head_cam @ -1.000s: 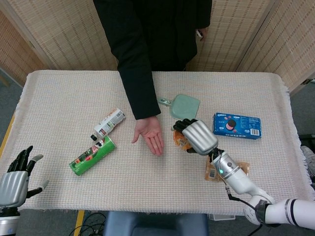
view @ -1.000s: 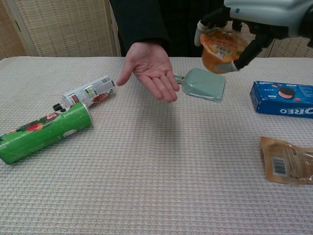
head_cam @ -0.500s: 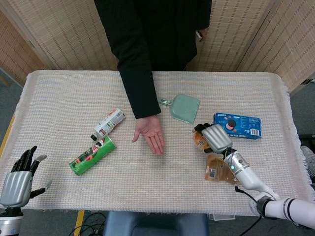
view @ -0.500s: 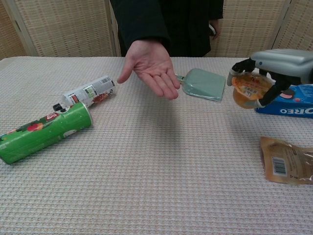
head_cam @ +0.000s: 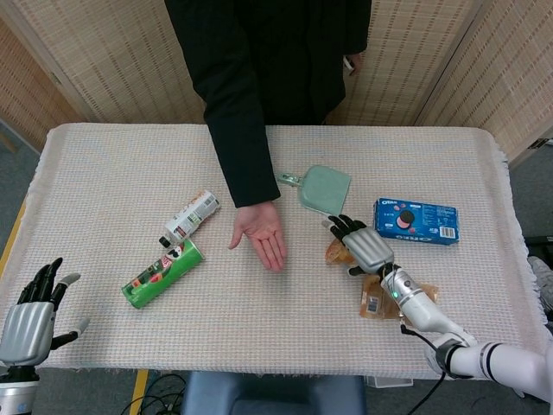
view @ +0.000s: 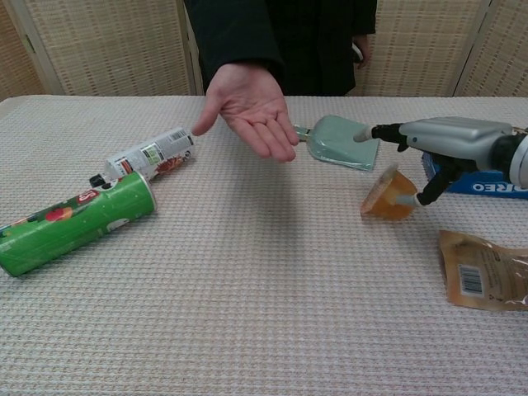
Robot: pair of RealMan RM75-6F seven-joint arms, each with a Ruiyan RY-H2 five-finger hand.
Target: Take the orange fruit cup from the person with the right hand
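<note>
Right hand [head_cam: 365, 247] covers part of orange fruit cup [head_cam: 335, 252].

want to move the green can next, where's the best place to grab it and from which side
Grip the green can around the middle of its round body, coming from above with fingers across its width. It lies on its side on the table, so the ends are awkward to grasp. Its capped end sits close to the white bottle, so probably stay nearer the middle. The left hand is nearest.

- One orange fruit cup [view: 386, 200]
- One green canister [view: 73, 223]
- One white bottle [view: 147, 157]
- One pale green dustpan [view: 339, 142]
- One blue cookie box [head_cam: 416, 220]
- One brown snack packet [view: 484, 271]
- Two robot hands: left hand [head_cam: 31, 312], right hand [head_cam: 365, 246]
- One person's hand [view: 250, 110]
</note>
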